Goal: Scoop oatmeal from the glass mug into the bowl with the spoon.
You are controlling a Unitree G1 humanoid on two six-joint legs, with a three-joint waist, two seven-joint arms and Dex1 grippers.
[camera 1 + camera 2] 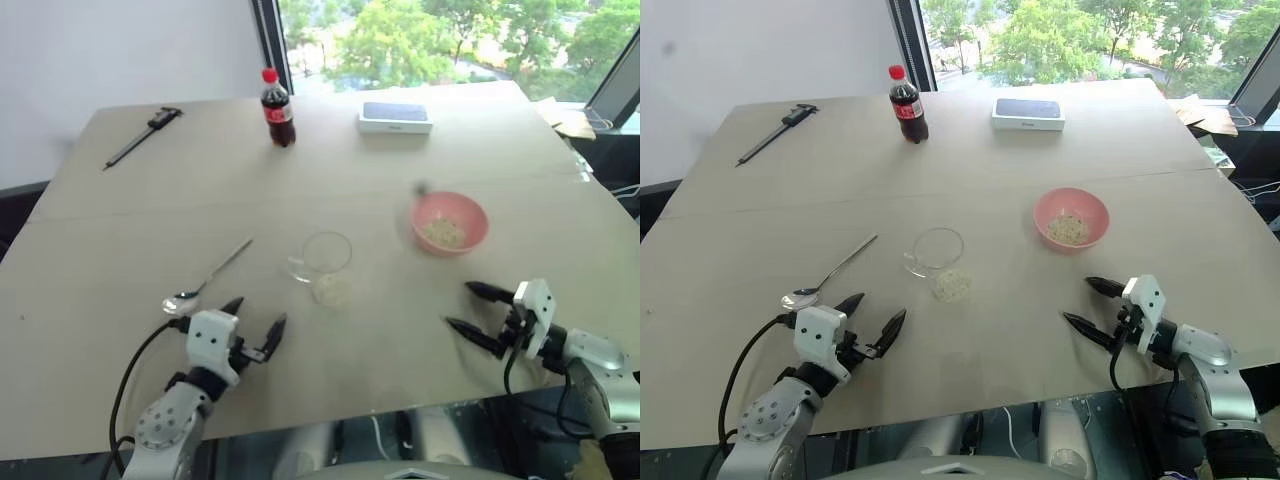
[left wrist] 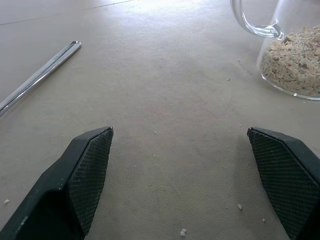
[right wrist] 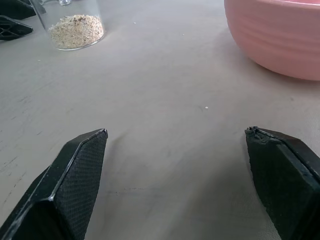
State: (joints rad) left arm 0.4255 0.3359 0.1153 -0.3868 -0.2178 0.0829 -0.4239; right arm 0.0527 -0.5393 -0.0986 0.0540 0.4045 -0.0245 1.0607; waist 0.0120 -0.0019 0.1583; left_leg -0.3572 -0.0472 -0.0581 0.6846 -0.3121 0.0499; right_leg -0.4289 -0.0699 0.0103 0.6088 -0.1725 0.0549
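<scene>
You see the clear glass mug (image 1: 937,252) upright mid-table, oatmeal (image 1: 951,285) in its bottom. The silver spoon (image 1: 830,272) lies flat left of it; the pink bowl (image 1: 1071,220), holding some oats, sits right.

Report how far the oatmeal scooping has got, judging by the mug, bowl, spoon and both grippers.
Done: the bowl already holds some oatmeal. In hand: nothing; the left gripper and right gripper are both open and empty over the table. Left: the glass mug still has oatmeal at its bottom, and the spoon lies on the table just beyond the left gripper, so it must be picked up before any more scooping.
</scene>
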